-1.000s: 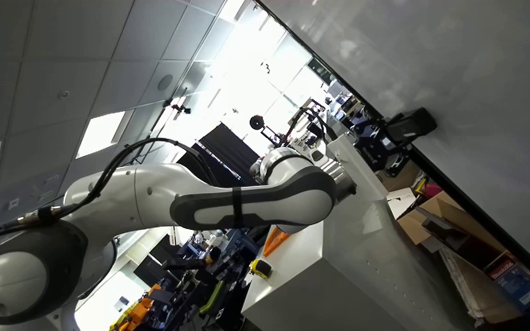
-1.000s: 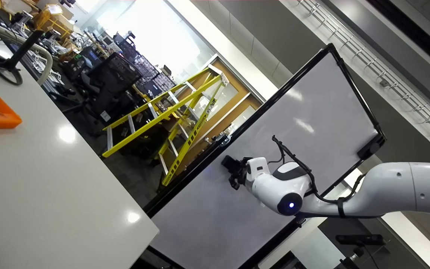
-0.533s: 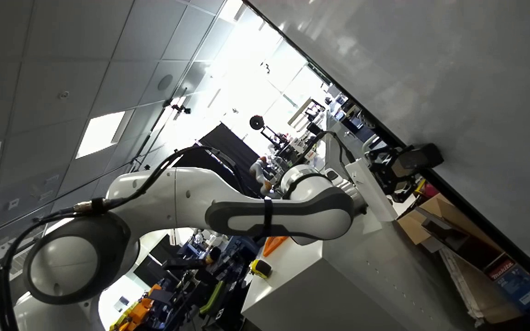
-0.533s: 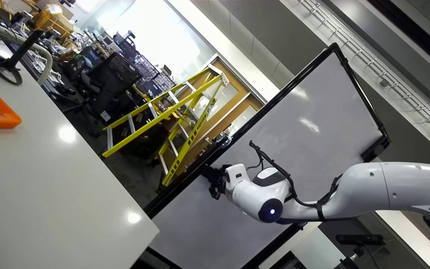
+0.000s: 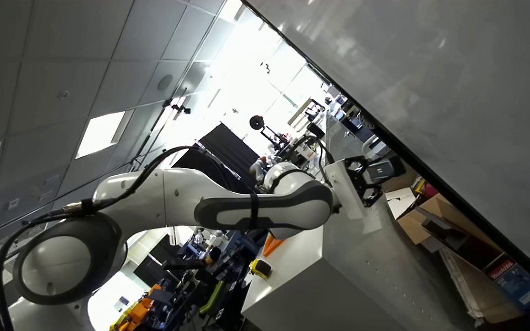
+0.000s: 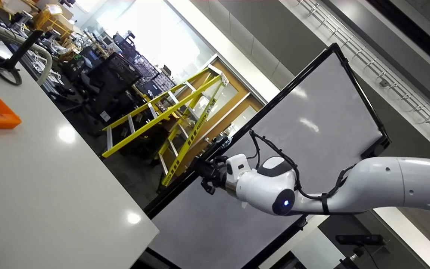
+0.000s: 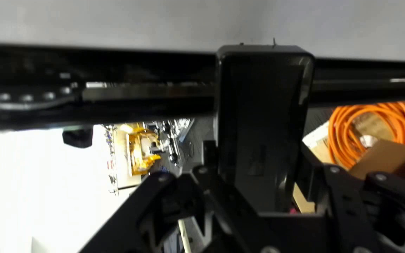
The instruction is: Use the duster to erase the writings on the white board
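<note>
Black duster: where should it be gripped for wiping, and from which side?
Probably by the two long sides of the black duster, near its end away from the white board, coming from that end. In the wrist view it is a boxy block between the fingers, its other end free toward the board.

Dim grey ceiling [image 5: 58,73] in an exterior view, its square lights [image 5: 100,134] and the room's far end [image 5: 244,82] burnt to white. Pale reflections mark the white board [image 6: 315,149] in both exterior views. Glare makes two round spots on the glossy table [image 6: 58,186]; a blue-white light [image 6: 286,203] glows on my arm [image 6: 259,190]. In my wrist view the left side is washed out, my fingers [image 7: 311,175] dark and soft-edged, the duster [image 7: 262,105] in my jaws gleaming faintly, the black rail [image 7: 135,112] smeared, by motion or poor focus, I can't be sure which.
</note>
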